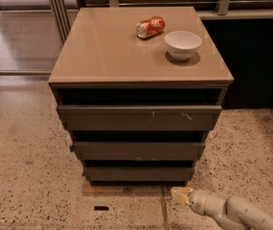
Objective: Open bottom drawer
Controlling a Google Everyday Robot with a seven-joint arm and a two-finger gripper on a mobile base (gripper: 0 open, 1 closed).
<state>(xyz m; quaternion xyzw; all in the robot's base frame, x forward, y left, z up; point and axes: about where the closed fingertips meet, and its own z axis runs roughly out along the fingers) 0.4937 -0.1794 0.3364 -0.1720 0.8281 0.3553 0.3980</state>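
Grey bottom drawer [138, 174] isn't pulled out yet; gripper [181, 194] hovers low near its right corner, probably lining up to hook it. The gripper is shut.

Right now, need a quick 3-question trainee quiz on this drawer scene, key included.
1. Where is the gripper? A) high at the left edge of the view B) low by the floor, just in front of the bottom drawer's right end C) dead centre of the view
2. True or false: the white bowl lies tipped on its side.
3. Fill in: in this view the crushed orange soda can lies to the ___ of the bowl, a little further back.

Key: 1 B. 2 false; it stands upright on the cabinet top. 3 left.
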